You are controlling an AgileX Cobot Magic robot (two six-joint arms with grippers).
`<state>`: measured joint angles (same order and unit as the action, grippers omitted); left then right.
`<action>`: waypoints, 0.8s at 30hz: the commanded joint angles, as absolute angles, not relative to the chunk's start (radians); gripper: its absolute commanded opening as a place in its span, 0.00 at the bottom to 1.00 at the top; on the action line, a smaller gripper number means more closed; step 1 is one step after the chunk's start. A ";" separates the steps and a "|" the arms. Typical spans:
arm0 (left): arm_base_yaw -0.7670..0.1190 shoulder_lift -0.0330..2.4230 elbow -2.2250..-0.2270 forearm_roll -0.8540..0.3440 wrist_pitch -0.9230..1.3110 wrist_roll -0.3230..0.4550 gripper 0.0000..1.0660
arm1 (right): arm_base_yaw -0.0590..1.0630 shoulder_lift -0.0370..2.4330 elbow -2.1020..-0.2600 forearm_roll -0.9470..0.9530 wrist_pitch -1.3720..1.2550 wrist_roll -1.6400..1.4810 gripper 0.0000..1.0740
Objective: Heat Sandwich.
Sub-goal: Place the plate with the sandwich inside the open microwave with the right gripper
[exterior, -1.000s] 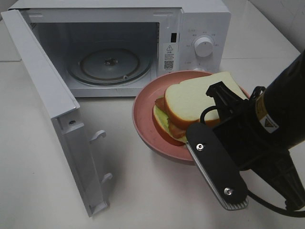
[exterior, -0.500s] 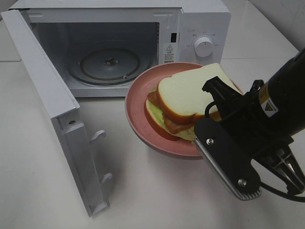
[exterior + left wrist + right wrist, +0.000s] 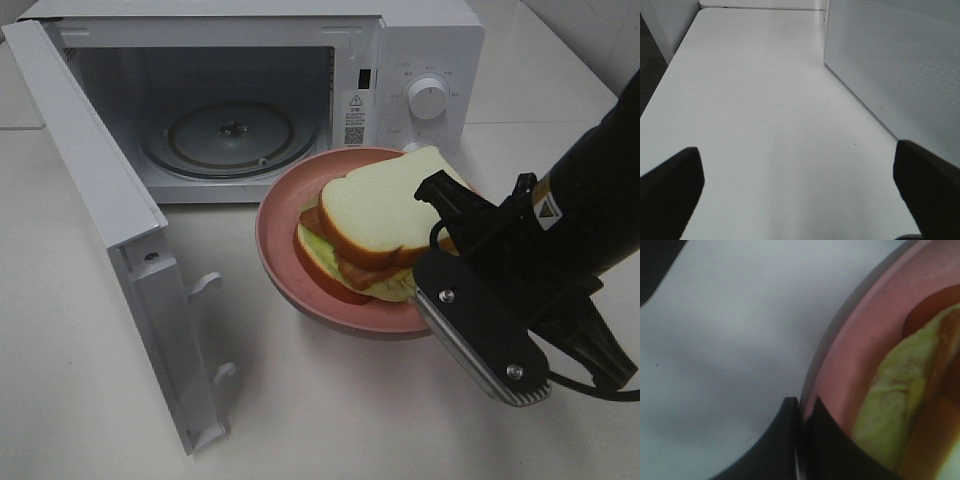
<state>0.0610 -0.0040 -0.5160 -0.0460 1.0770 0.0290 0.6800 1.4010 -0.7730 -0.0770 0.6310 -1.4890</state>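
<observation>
Sandwich (image 3: 375,225) lay on a round pink plate (image 3: 275,225), just in front of the open microwave (image 3: 420,40) and below its control panel. Its top slice of white bread with tan crust sat askew over red and yellowish-green layers, and the stack leaned towards the oven mouth. The right hand (image 3: 430,290) was clenched on the plate's near rim; in the right wrist view its two dark fingertips (image 3: 790,440) pinched the pink edge, one outside the rim and one inside, with green filling close by. Whether the plate touched the white surface (image 3: 300,420) could not be told.

The microwave door (image 3: 90,190) stood swung wide to the left, and the glass turntable (image 3: 230,135) inside was bare. A round white dial (image 3: 432,98) sat on the panel just above the far edge of the plate.

The left hand (image 3: 797,192) did not show in the high view. Its wrist view showed its fingers spread apart, released and holding nothing, over the bare surface beside a dotted white panel (image 3: 900,65).
</observation>
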 commanded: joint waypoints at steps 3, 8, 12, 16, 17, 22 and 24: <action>0.067 -0.023 -0.516 -0.051 1.067 0.028 0.92 | 0.677 1.417 -0.787 -0.067 0.596 -1.504 0.00; 0.067 -0.023 -0.516 -0.051 1.067 0.028 0.92 | 0.679 1.460 -0.827 -0.026 0.594 -1.515 0.00; 0.067 -0.023 -0.516 -0.051 1.067 0.028 0.92 | 0.702 1.494 -0.862 0.000 0.590 -1.545 0.00; 0.067 -0.023 -0.516 -0.051 1.067 0.028 0.92 | 0.726 1.535 -0.906 0.000 0.583 -1.543 0.00; 0.067 -0.023 -0.516 -0.051 1.067 0.028 0.92 | 0.726 1.545 -0.916 0.008 0.581 -1.543 0.00; 0.067 -0.023 -0.516 -0.051 1.067 0.028 0.92 | 0.726 1.616 -0.980 0.011 0.575 -1.541 0.00; 0.067 -0.023 -0.516 -0.051 1.067 0.028 0.92 | 0.726 1.624 -0.988 0.011 0.576 -1.541 0.00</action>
